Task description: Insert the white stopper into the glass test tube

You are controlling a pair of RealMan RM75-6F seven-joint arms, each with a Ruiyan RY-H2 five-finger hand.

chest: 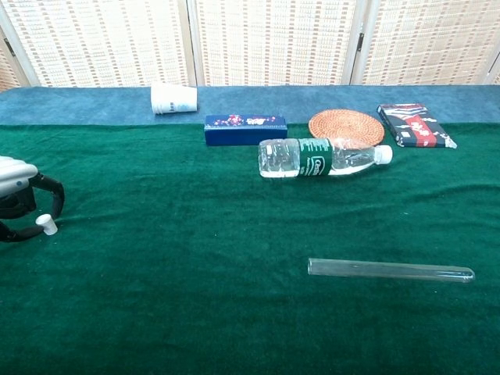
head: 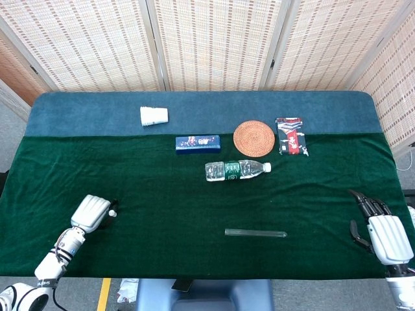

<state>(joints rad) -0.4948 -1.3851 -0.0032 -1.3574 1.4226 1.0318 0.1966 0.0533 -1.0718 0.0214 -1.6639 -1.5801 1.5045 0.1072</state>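
Note:
The small white stopper point(chest: 48, 225) lies tilted on the green cloth at the far left, also seen as the stopper point(head: 112, 212) in the head view. My left hand point(chest: 17, 195) arches over it with dark fingers curved on either side; contact is unclear. The glass test tube point(chest: 391, 271) lies flat on the cloth to the right, its open end pointing left, far from the stopper; the head view shows the tube point(head: 255, 232) near the front edge. My right hand point(head: 382, 232) hangs above the table's right front corner, fingers apart, holding nothing.
A water bottle point(chest: 320, 157) lies on its side mid-table. Behind it are a blue box point(chest: 245, 129), a woven coaster point(chest: 348, 125), a dark packet point(chest: 415, 125) and a tipped paper cup point(chest: 173, 99). Bamboo screens stand behind the table.

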